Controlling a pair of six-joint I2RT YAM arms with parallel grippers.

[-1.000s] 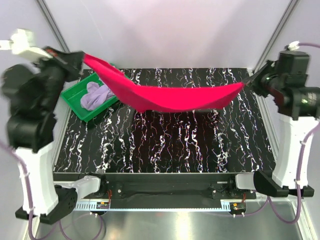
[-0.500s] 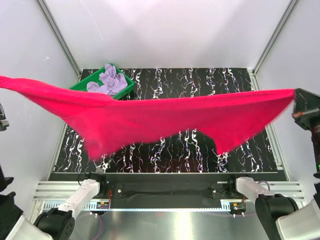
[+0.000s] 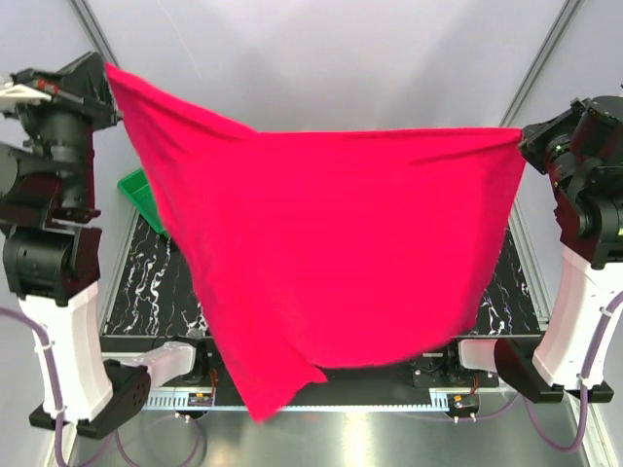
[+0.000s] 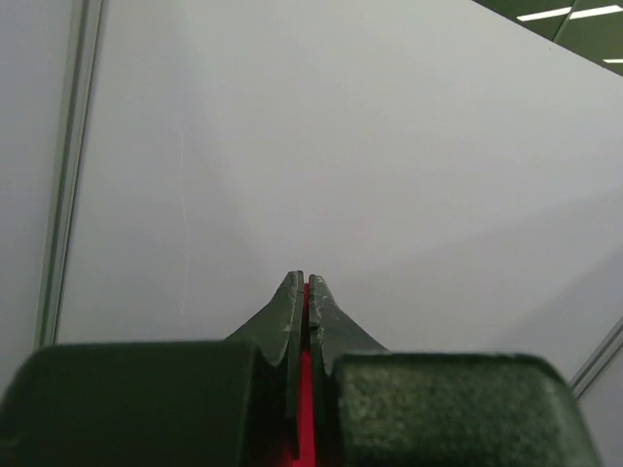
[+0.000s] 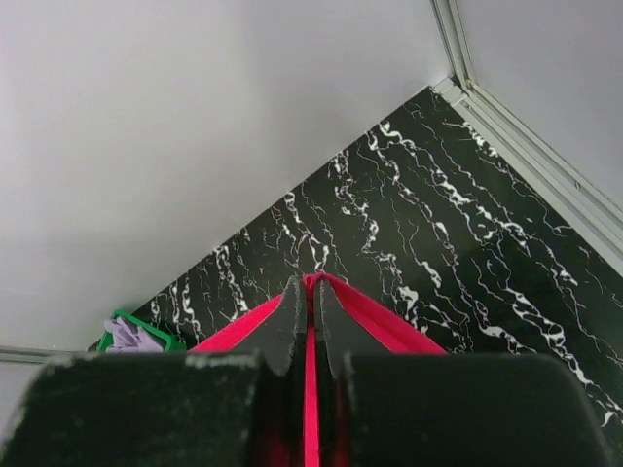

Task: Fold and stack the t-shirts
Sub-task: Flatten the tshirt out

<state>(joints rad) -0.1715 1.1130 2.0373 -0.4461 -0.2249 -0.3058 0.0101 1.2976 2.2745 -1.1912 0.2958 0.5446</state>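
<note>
The crimson t-shirt (image 3: 331, 263) hangs spread like a curtain high above the table, stretched between both arms and hiding most of the tabletop. My left gripper (image 3: 109, 73) is shut on its upper left corner; a red strip of cloth (image 4: 306, 389) shows between the closed jaws in the left wrist view. My right gripper (image 3: 522, 138) is shut on the upper right corner, red cloth (image 5: 389, 331) spilling around its jaws (image 5: 311, 292). The lavender t-shirt (image 5: 131, 337) lies crumpled in the green tray (image 5: 161, 341), seen only in the right wrist view.
A corner of the green tray (image 3: 136, 193) peeks out left of the hanging cloth. The black marbled table (image 3: 131, 292) shows at the left and right (image 3: 511, 302) edges. White enclosure walls and metal frame posts (image 3: 535, 58) surround the workspace.
Both arms rose and drew toward the camera, lifting the crimson shirt from a low horizontal band into a tall vertical sheet that now covers the table and tray.
</note>
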